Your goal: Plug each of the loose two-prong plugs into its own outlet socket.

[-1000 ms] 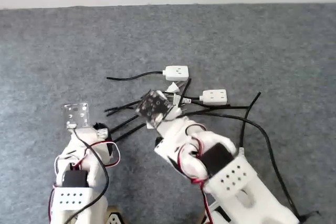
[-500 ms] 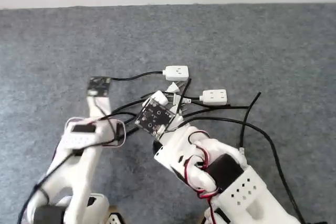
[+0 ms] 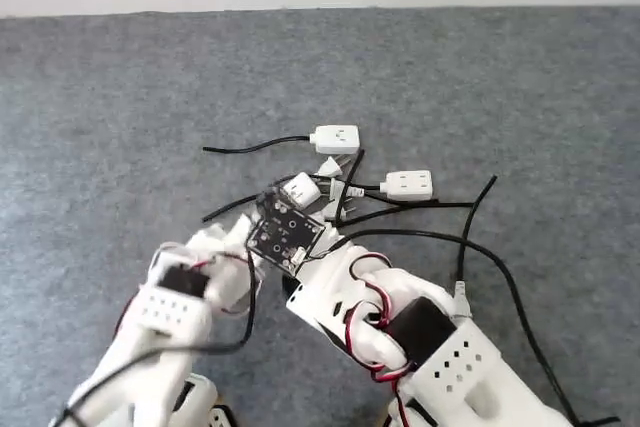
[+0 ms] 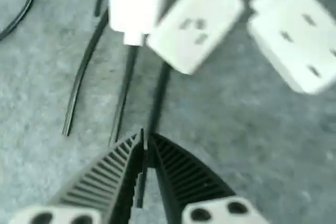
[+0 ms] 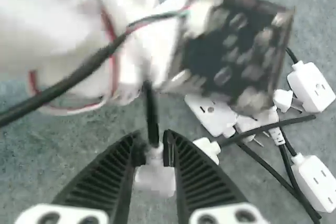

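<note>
Crowded side by side, the left gripper (image 4: 143,148) pinches a cable (image 4: 156,98), the right gripper (image 5: 152,163) clamps a plug (image 5: 155,178).

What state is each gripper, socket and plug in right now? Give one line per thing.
left gripper: jaws shut on a black cord
right gripper: jaws shut on the held plug
held plug: unplugged, off the sockets
far socket: empty
side socket: empty
near socket: empty
loose plug: lying unplugged among the cords
</note>
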